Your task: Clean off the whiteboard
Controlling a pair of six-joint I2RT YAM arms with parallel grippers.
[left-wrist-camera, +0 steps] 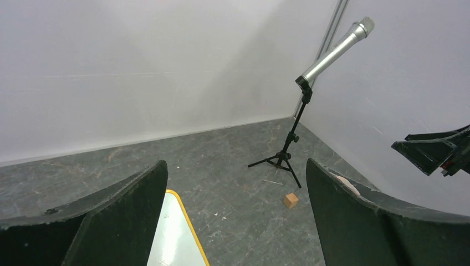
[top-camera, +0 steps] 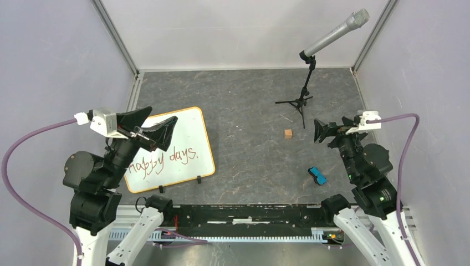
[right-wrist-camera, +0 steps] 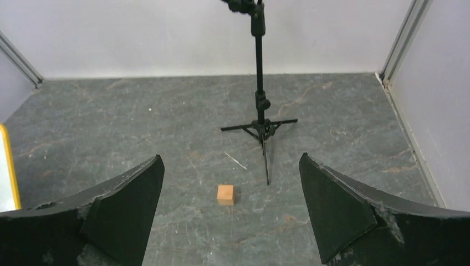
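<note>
In the top view, the large flat white whiteboard with a thin orange-tan frame (top-camera: 191, 130) lies on the grey stone-patterned table (top-camera: 249, 100), left of centre. Red-brown handwriting (top-camera: 166, 158) reading "Happy days." runs across its lower half, all of it unwiped. The left gripper (top-camera: 163, 114) hovers above the board's upper part, jaws spread wide and empty. The right gripper (top-camera: 317, 132), at centre right, is likewise spread and grasps nothing.

The task looks to be at its opening step, since neither arm has a wiping tool. A small blue-and-black block (top-camera: 317, 175), lower right near the right arm, is probably the eraser. The next move would call for the right gripper to drop around it, clench, and carry it left to the writing. A small tan wooden cube (top-camera: 287, 133) sits just beside that route.
</note>
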